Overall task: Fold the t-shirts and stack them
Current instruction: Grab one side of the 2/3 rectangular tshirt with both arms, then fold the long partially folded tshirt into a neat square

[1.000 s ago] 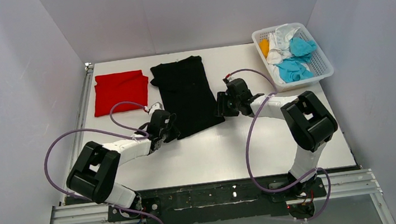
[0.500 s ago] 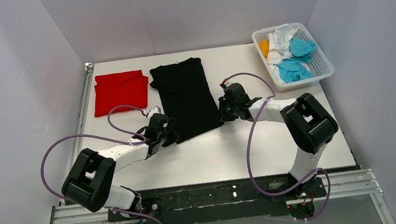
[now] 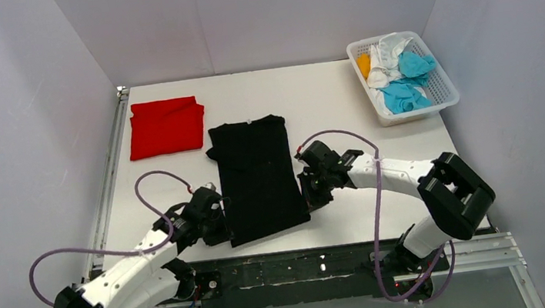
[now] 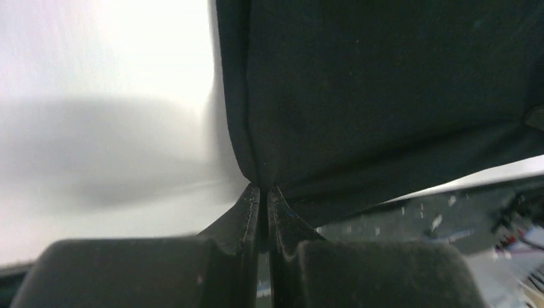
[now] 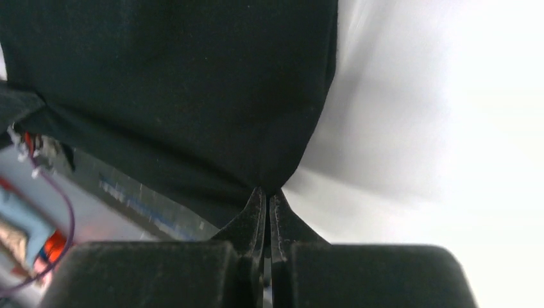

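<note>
Large t-shirt (image 3: 258, 173) between left hand (image 3: 225, 227) and right hand (image 3: 307, 196), folded t-shirt (image 3: 166, 127) behind-left; basket (image 3: 423, 110) far right

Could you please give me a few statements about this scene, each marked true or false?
1. The left gripper and the right gripper are each shut on the black t-shirt. True.
2. The red t-shirt lies in the basket. False: it lies folded on the table, left of the black one.
3. The basket holds cyan cloth. True.
4. The black t-shirt overlaps the red one. False: they lie apart.
</note>
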